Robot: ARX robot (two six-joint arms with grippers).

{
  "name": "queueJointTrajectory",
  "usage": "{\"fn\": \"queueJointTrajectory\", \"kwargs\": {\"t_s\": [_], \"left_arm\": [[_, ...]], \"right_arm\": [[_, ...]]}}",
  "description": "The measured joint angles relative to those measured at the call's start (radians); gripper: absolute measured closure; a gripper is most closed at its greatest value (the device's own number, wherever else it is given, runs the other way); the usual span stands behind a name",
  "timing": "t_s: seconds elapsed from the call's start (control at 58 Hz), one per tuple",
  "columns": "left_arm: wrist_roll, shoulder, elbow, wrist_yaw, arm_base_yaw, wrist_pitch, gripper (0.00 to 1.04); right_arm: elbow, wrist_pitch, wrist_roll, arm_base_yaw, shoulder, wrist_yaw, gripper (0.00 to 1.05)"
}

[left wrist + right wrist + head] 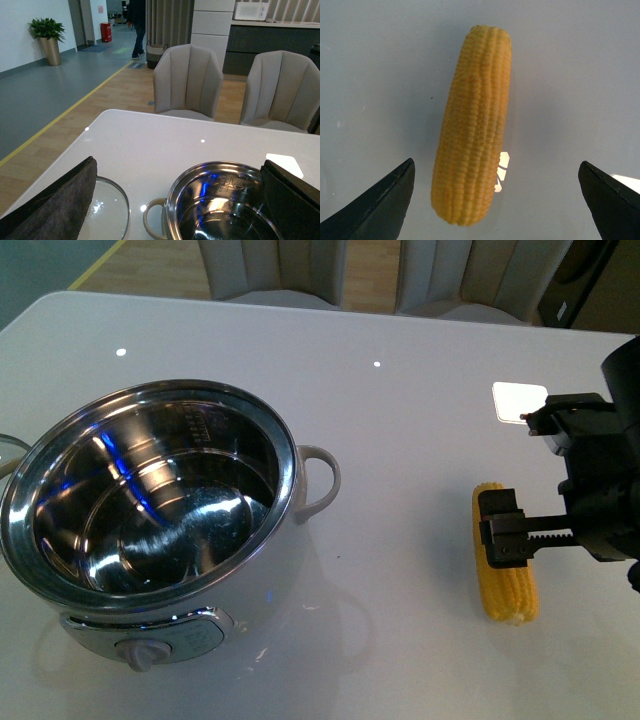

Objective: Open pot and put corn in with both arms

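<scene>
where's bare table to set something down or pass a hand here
Widest free patch: the table between the pot and the corn, running back to the chairs. Crowded around the corn, straddled by the open right hand, and beside the pot where the glass lid lies.

— First entry?
— Pot [225,205]: uncovered, shiny steel interior, one loop handle [151,220] showing. It stands on the white table [150,140].
— Beside it?
— Glass lid [107,210]: flat on the table, just beside that handle.
— Gripper?
— Left gripper [178,162]: dark fingers [50,210] spread wide, nearest the camera.
— Far side?
— Two grey chairs [187,80] at the table's far edge. Beyond them, a potted plant [47,37] and a standing person [137,25].
</scene>
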State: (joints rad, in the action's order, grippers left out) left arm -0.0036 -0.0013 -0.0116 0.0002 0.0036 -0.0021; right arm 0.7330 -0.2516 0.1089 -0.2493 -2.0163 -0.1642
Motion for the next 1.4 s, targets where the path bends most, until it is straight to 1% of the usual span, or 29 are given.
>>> {"fn": "queueJointTrajectory", "kwargs": {"t_s": [0.242,0.483,0.518,0.69,0.742,0.811,0.88,1.001,1.122,1.225,1.398], "left_arm": [[0.000,0.000,0.000,0.000,0.000,0.000,0.07],[0.000,0.000,0.000,0.000,0.000,0.000,0.07],[0.000,0.000,0.000,0.000,0.000,0.000,0.07],[0.000,0.000,0.000,0.000,0.000,0.000,0.07],[0.000,0.000,0.000,0.000,0.000,0.000,0.07],[0.000,0.000,0.000,0.000,0.000,0.000,0.07],[0.000,0.000,0.000,0.000,0.000,0.000,0.07],[0.000,0.000,0.000,0.000,0.000,0.000,0.07],[0.000,0.000,0.000,0.000,0.000,0.000,0.07],[0.000,0.000,0.000,0.000,0.000,0.000,0.07],[0.000,0.000,0.000,0.000,0.000,0.000,0.07]], "right_arm": [[0.066,0.000,0.008,-0.013,-0.102,-0.001,0.09],[0.118,0.008,0.026,-0.046,-0.183,-0.004,0.09],[0.122,0.008,0.031,-0.050,-0.191,-0.006,0.11],[0.130,0.008,0.035,-0.065,-0.217,-0.017,0.37],[0.130,0.008,0.038,-0.067,-0.222,-0.019,0.49],[0.130,0.008,0.047,-0.067,-0.222,-0.019,0.58],[0.130,0.008,0.058,-0.067,-0.222,-0.019,0.65],[0.129,-0.001,0.089,-0.061,-0.217,-0.008,0.73],[0.100,-0.034,0.161,-0.054,-0.171,0.045,0.78],[0.072,-0.069,0.222,-0.063,-0.092,0.108,0.81],[0.063,-0.087,0.305,-0.100,0.063,0.175,0.82]]}}
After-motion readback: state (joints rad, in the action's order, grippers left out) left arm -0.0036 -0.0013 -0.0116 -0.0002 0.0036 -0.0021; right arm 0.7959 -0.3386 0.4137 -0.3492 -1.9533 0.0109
